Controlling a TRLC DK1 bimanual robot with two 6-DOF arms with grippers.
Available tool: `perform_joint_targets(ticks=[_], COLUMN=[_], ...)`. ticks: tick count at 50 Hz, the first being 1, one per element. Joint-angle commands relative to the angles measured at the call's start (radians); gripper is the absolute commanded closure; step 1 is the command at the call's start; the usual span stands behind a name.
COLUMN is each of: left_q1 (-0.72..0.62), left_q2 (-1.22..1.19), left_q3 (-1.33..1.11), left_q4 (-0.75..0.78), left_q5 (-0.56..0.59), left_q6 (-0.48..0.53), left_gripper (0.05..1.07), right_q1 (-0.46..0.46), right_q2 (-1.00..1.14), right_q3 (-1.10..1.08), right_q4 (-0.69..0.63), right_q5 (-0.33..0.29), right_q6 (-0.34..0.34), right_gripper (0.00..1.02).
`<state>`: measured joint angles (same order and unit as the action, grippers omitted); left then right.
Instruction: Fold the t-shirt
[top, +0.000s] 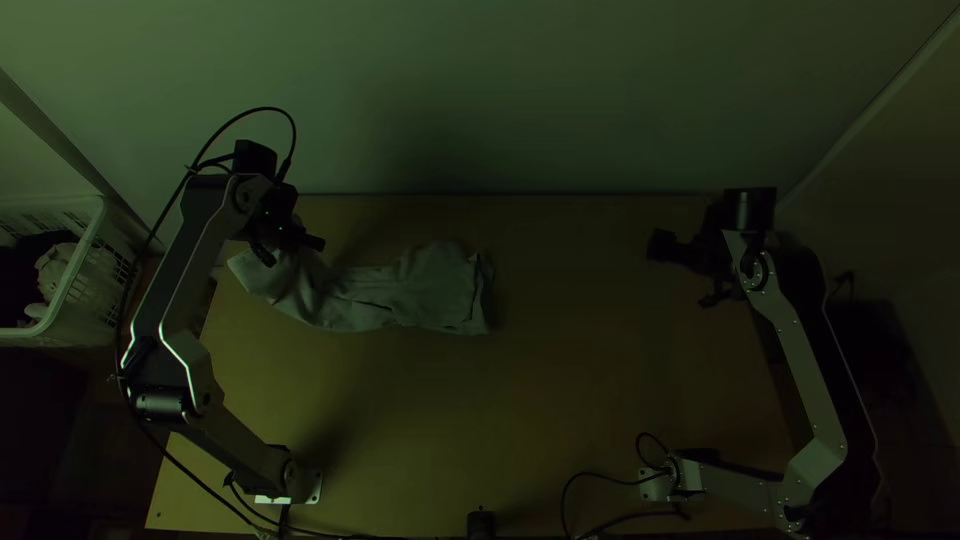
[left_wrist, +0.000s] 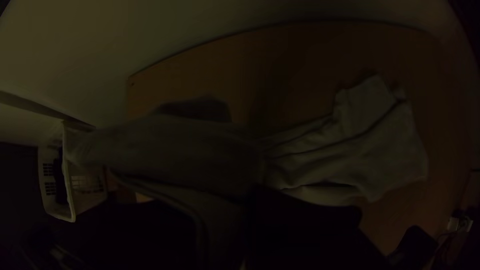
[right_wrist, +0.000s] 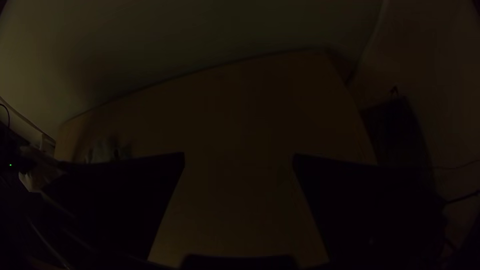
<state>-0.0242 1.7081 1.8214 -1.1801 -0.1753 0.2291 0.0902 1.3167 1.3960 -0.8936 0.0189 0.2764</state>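
Observation:
The grey t-shirt (top: 400, 295) lies bunched in a long wrinkled strip on the table's left half, its right part flatter, with overlapping layers. At the strip's left end is my left gripper (top: 290, 250). In the left wrist view, my left gripper (left_wrist: 251, 200) is shut on cloth, and a raised part of the t-shirt (left_wrist: 185, 150) covers much of the near view; the rest stretches over the table. My right gripper (top: 685, 272) is above the table's right side, away from the t-shirt. In the right wrist view, that gripper (right_wrist: 239, 159) stands open with nothing between its fingers.
A white basket (top: 80, 270) with cloth items stands beyond the table's left edge. The wooden table (top: 560, 400) has bare surface in its middle and right parts. A pale wall (top: 520, 100) rises along the far edge. Cables run near both arm bases.

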Motion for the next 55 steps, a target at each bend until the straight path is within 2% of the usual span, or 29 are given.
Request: perform_joint_targets(ticks=[1,8,21,46,51,53,55], left_q1=[-0.091,-0.204,-0.338,-0.513,-0.539,-0.548,-0.562], left_q2=[0.058,0.134,0.303,0.458,0.467,0.475,0.476], left_q3=[0.085,0.210,0.374,0.438,0.440,0.450,0.452], left_q4=[-0.056,-0.154,-0.237,-0.193,-0.171,-0.170,-0.168], left_q5=[-0.024,-0.029,-0.049,-0.016,-0.018,-0.016,-0.015], left_q6=[-0.074,-0.152,-0.278,-0.458,-0.482,-0.493,-0.501], left_gripper=[1.05,1.05,1.04,1.03,0.89,0.77,0.57], right_q1=[-0.006,-0.006,-0.014,-0.010,0.002,0.009,0.013], right_q2=[-0.042,-0.076,-0.137,-0.185,-0.185,-0.185,-0.185], right_q3=[-0.035,-0.063,-0.121,-0.175,-0.178,-0.180,-0.184], right_q4=[0.005,0.005,0.007,0.032,0.039,0.041,0.044], right_q5=[0.007,0.007,0.007,0.007,0.007,0.007,0.007], right_q6=[-0.005,0.004,0.014,0.021,0.023,0.029,0.033], right_gripper=[0.03,0.03,0.03,0.03,0.03,0.03,0.03])
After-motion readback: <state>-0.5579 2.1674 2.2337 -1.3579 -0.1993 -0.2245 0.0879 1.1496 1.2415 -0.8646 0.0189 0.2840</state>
